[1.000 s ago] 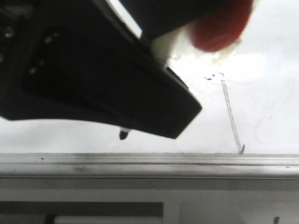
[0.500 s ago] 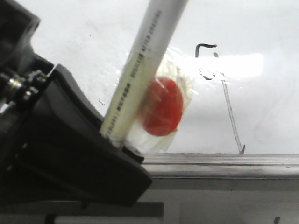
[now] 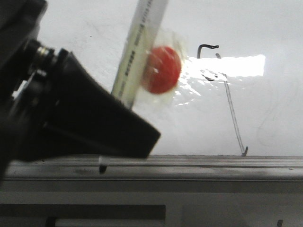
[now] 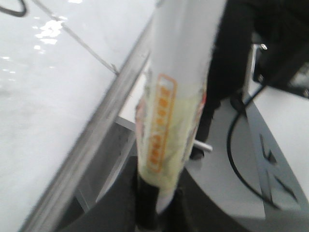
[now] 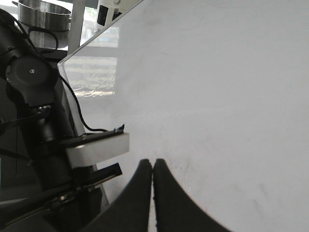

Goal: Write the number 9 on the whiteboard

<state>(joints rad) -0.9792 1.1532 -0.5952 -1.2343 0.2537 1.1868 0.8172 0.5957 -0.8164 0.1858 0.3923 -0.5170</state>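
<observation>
The number 9 (image 3: 231, 101) is a thin dark line on the whiteboard (image 3: 71, 38), with a small open hook on top and a long slanted stem ending at the grey rail (image 3: 213, 163). My left gripper (image 3: 128, 123) is shut on a white marker (image 3: 137, 52) with a red disc (image 3: 162, 68) taped to it. It is left of the 9, with the dark tip (image 3: 102, 168) over the rail. In the left wrist view the marker (image 4: 178, 106) stands up from the gripper (image 4: 159, 212), and the stem (image 4: 82, 46) shows. My right gripper (image 5: 153, 164) is shut and empty over the whiteboard (image 5: 217, 96).
A bright glare patch (image 3: 236, 66) lies across the top of the 9. In the left wrist view a black cable (image 4: 231, 159) runs over a grey base beyond the rail (image 4: 96, 130). In the right wrist view a black arm joint (image 5: 31, 75) and a steel pot (image 5: 43, 12) stand past the board's edge.
The left gripper with the marker has swung left and down, then up again. The top hook of the 9, covered earlier, now shows. The right gripper has no earlier frame.
</observation>
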